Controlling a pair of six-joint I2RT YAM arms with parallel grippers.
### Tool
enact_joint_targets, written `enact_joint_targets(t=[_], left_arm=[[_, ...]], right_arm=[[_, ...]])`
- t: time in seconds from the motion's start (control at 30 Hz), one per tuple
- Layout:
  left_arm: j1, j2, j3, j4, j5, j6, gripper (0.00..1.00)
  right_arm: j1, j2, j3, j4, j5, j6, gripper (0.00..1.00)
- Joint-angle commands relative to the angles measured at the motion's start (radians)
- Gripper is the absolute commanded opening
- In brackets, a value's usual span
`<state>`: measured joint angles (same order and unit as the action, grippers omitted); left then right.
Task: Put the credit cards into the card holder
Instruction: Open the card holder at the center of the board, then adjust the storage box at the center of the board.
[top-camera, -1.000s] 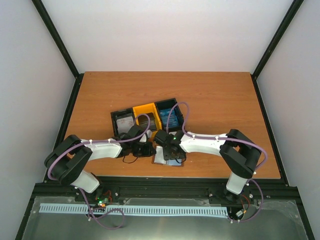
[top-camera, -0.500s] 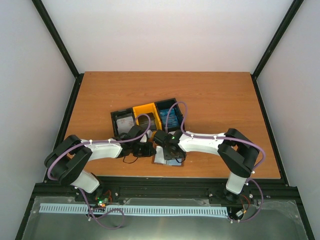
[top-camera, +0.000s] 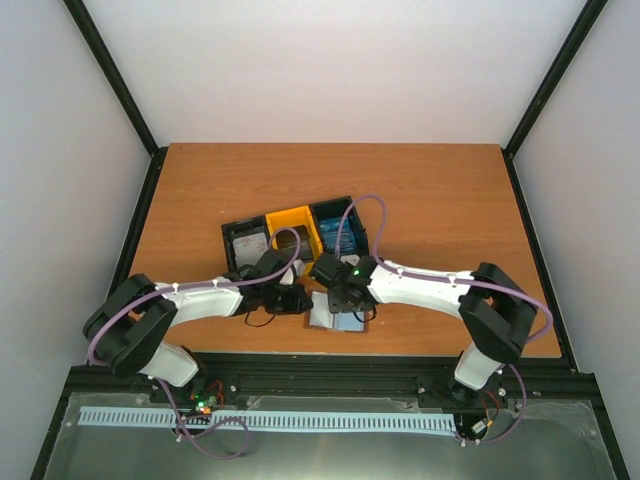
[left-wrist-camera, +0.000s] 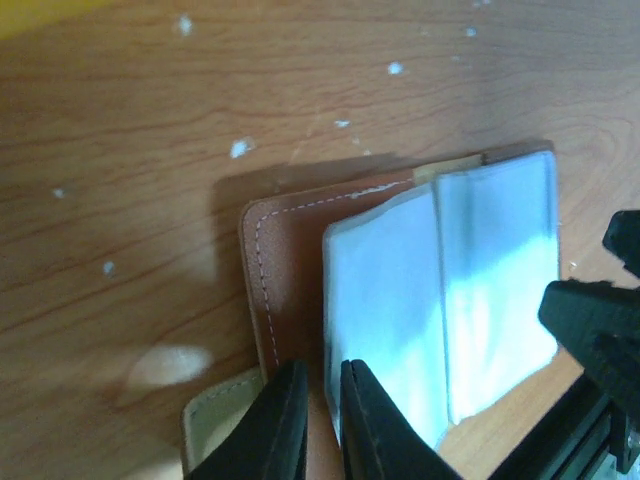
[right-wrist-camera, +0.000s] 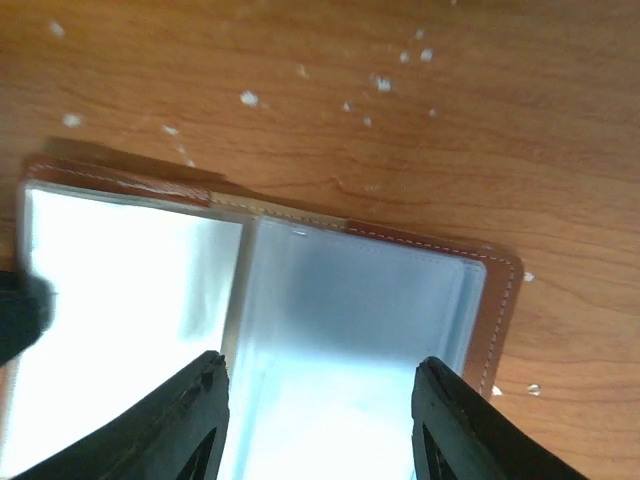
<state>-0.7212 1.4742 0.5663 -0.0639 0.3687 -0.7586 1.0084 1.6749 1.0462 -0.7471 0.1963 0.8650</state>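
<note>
Card holder (left-wrist-camera: 400, 290) lies open on the tabletop (left-wrist-camera: 150, 150), left claw (left-wrist-camera: 318, 420) slightly open at its edge. Right claw (right-wrist-camera: 325, 420) hangs spread and empty above; it likely must grip the card holder next.

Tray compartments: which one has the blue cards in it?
The right-hand compartment, black-walled, beside the yellow middle one; the left compartment, also black, holds whitish-grey cards.

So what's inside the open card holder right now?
Inside the card holder only pale blue-grey sleeves show, with no card visible in them. Parts of them are covered by the left tool and the right tool, so those cannot be checked.
</note>
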Motion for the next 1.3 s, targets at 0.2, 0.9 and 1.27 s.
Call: enact_joint_targets(t=[0.2,0.9,1.27], left_arm=[[-0.007,-0.117,0.103,-0.037,0.084,0.044,0.22],[0.180,-0.158,0.392,-0.363,-0.115,0.321,0.46],[0.259,0.036,0.556,-0.392,-0.137,0.564,0.50]], right_arm=[[-0.030,-0.194,-0.023,0.063,0.037,0.034,0.52],[-0.133,-0.228,-0.155,0.271,-0.203,-0.138,0.38],[-0.133,-0.062,-0.106,0.342,-0.422,-0.368,0.36]])
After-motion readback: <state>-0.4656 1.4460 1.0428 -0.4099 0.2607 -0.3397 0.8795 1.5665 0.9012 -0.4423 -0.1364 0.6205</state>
